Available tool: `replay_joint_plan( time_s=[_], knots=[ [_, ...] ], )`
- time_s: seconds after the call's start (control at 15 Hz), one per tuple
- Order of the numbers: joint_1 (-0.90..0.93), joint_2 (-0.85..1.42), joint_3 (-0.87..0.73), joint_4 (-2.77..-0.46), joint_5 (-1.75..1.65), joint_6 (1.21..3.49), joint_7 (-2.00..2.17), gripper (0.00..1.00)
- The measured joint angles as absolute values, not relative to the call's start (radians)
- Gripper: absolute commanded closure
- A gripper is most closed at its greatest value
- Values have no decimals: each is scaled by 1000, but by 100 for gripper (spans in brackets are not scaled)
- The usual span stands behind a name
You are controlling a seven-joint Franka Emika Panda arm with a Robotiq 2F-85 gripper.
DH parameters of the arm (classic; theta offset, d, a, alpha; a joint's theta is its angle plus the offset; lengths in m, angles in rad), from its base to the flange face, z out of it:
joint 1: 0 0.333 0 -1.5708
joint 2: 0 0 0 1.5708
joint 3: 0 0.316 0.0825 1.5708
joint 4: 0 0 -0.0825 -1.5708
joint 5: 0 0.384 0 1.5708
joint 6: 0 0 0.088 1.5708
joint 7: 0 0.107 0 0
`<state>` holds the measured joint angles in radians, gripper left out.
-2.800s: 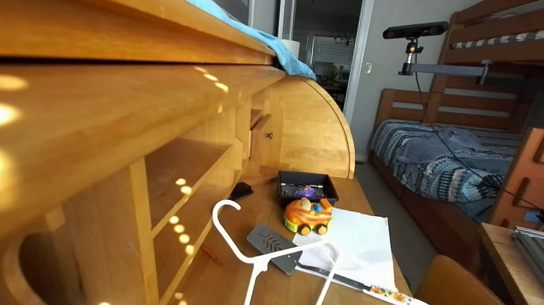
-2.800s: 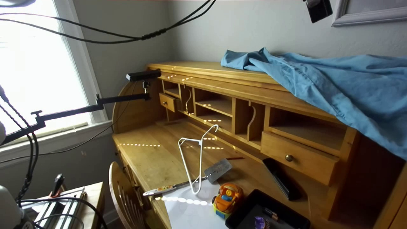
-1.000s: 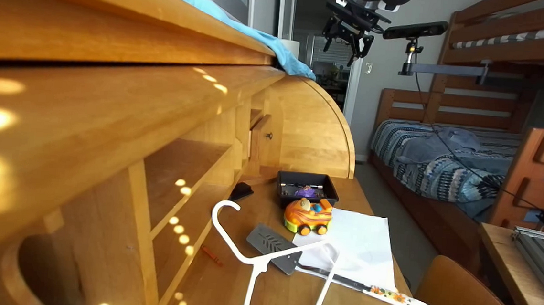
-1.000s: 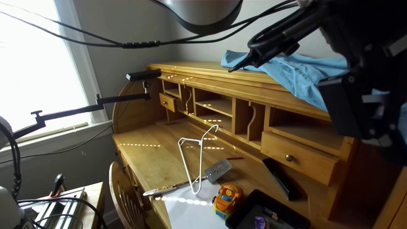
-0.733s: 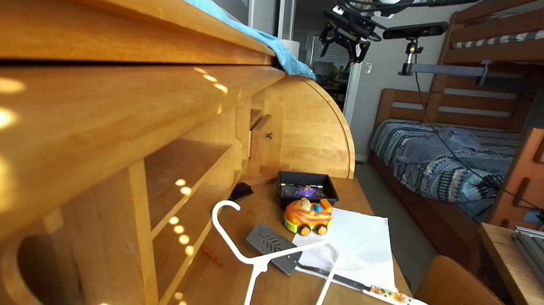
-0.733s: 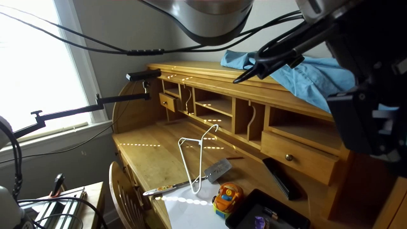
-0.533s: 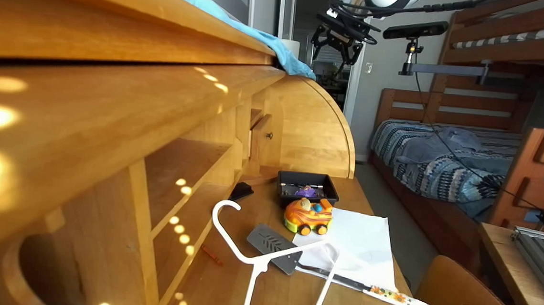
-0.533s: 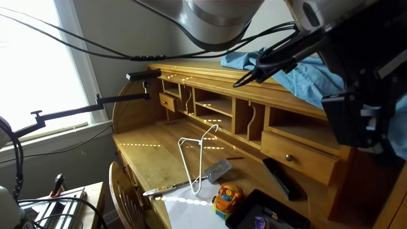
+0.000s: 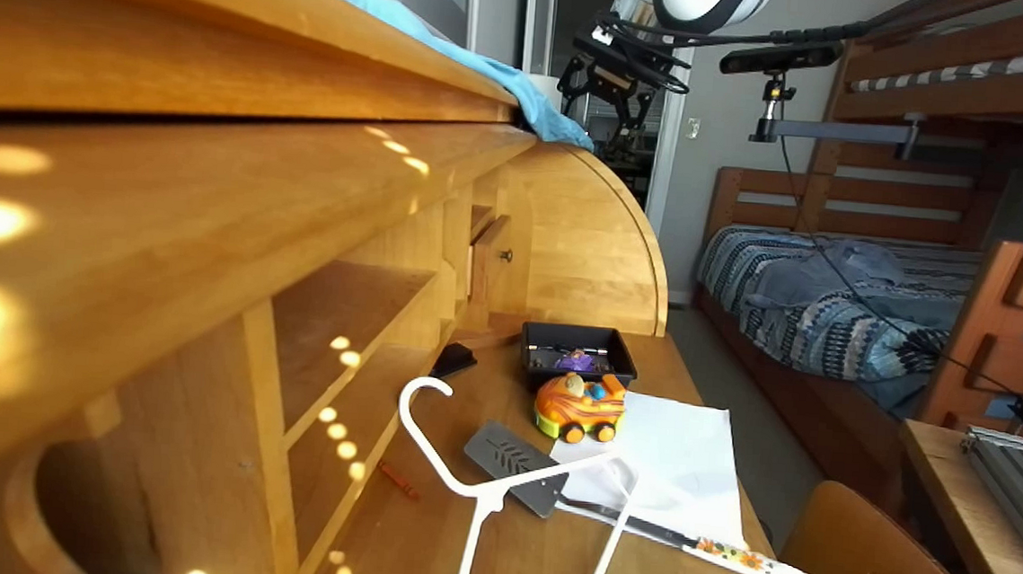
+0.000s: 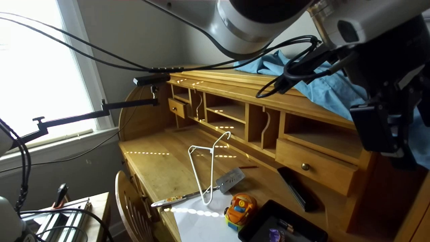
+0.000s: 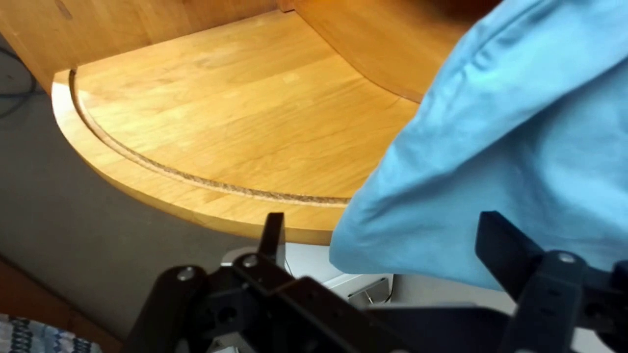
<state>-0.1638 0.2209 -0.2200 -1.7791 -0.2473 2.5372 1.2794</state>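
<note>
My gripper [image 11: 382,223] is open, with its two black fingers wide apart and nothing between them. It hangs in the air near the light blue cloth [image 11: 466,191]; in the wrist view the cloth's hanging corner shows beyond and between the fingertips. Whether a finger touches it I cannot tell. The cloth is draped over the top of a wooden roll-top desk [image 10: 151,161], and shows in both exterior views [image 9: 456,45] [image 10: 339,87]. The gripper shows high above the desk's far end in an exterior view [image 9: 602,118] and at the upper right in an exterior view [image 10: 399,141].
On the desk are a white hanger [image 9: 484,492], spatula [image 9: 512,467], orange toy car [image 9: 579,409], black tray [image 10: 262,230] with small items, paper [image 9: 688,461], red crayon [image 9: 399,480] and black case [image 10: 297,190]. A camera on a bracket [image 9: 780,58] stands beside; a chair [image 10: 129,205] stands at the front.
The arm, almost out of view at first, has come in from above. Over the last second the open gripper has moved down and towards the blue cloth's side. The desk objects have not moved.
</note>
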Motion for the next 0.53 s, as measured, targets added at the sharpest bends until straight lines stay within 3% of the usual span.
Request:
replay_joint_plan(
  time_s=[0.53],
  knots=[
    [-59,223,-264,-1774,-377,2590,1493,0]
  ],
)
